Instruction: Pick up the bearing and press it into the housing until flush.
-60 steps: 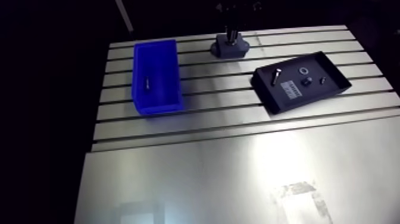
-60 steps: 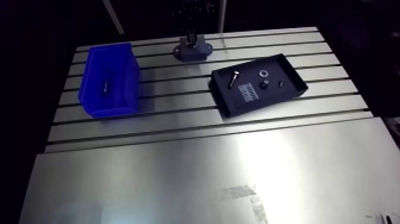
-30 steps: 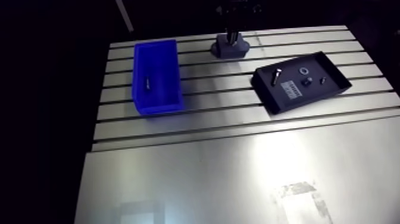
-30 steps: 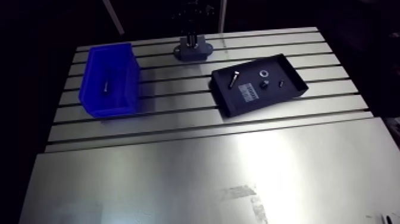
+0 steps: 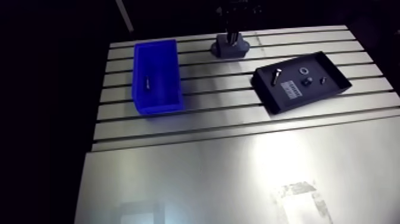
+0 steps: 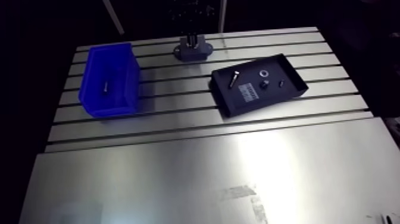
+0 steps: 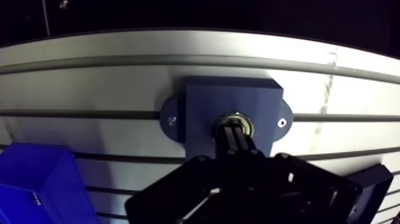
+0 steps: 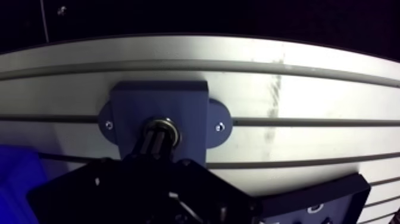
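The dark grey housing is screwed to the slotted table at its far edge, also seen in the arm view as a small block. A metal bearing ring sits in the housing's round bore. My gripper comes straight down over the bore, its two dark fingers closed together with their tips resting on the bearing. Whether the ring lies level with the housing face is hidden by the fingers.
A blue bin holding a bolt stands to the left of the housing. A black tray to the right carries a bolt, a ring and small parts. Smooth plate covers the near table.
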